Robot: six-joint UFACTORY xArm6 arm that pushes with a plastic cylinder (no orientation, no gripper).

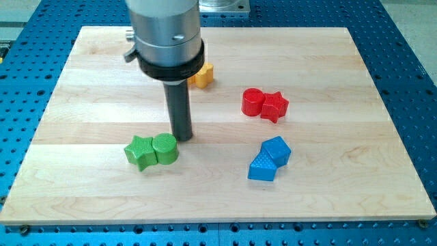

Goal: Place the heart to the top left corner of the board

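My tip rests on the wooden board just above and to the right of a green round block, close to or touching its top edge. A green star block sits against that round block's left side. A yellow-orange block shows partly behind the arm's grey body near the view's top centre; its shape cannot be made out. No heart shape is plainly visible.
A red round block and a red star touch each other right of centre. Two blue blocks, a cube and a wedge-like one, sit together lower right. A blue perforated table surrounds the board.
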